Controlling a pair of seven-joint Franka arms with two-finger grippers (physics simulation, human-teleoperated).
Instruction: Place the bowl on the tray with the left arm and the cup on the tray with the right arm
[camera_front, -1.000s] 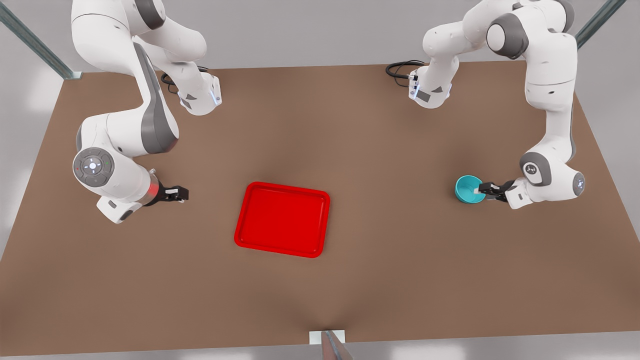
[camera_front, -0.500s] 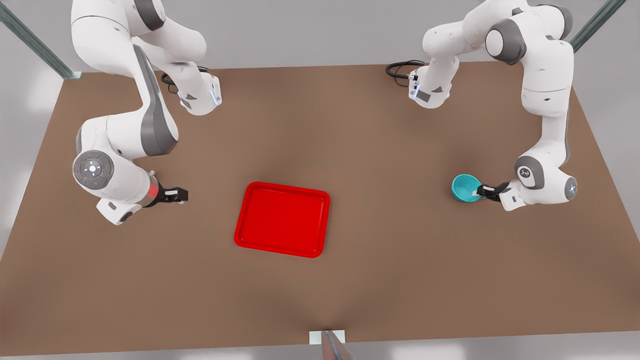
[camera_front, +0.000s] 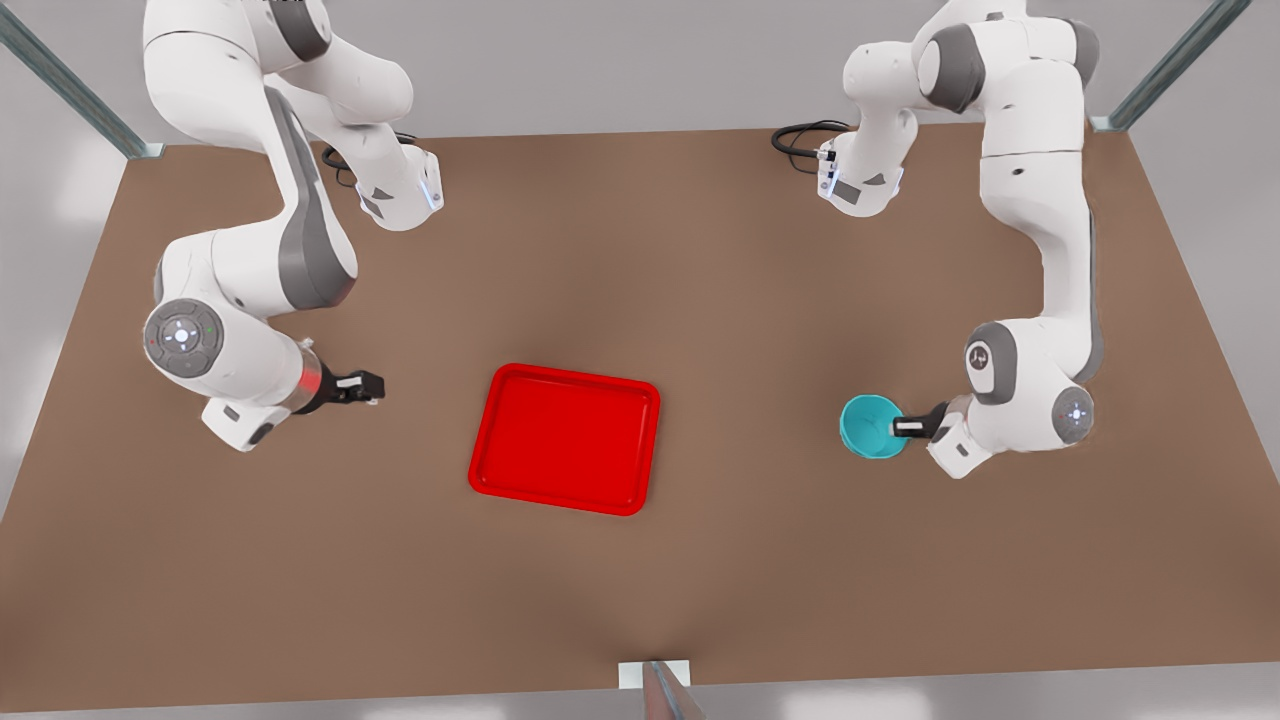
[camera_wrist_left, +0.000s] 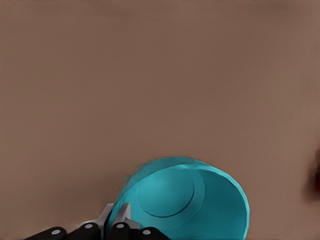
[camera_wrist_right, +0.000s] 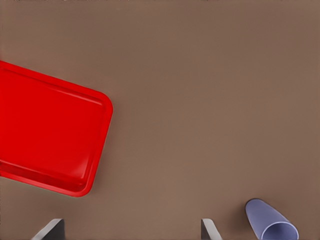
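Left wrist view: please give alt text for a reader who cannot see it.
The left gripper is clamped on the near rim of the teal bowl, one finger inside the wall and one outside. The bowl tilts so its smooth inside faces the camera, and plain brown table lies beyond it.

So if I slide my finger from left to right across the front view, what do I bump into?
Right claw → red tray → teal bowl → left claw pinching the bowl's rim.

White glossy arm links, grey joint caps, black grippers, black base cables (camera_front: 800, 135), red wrist ring (camera_front: 311, 380).
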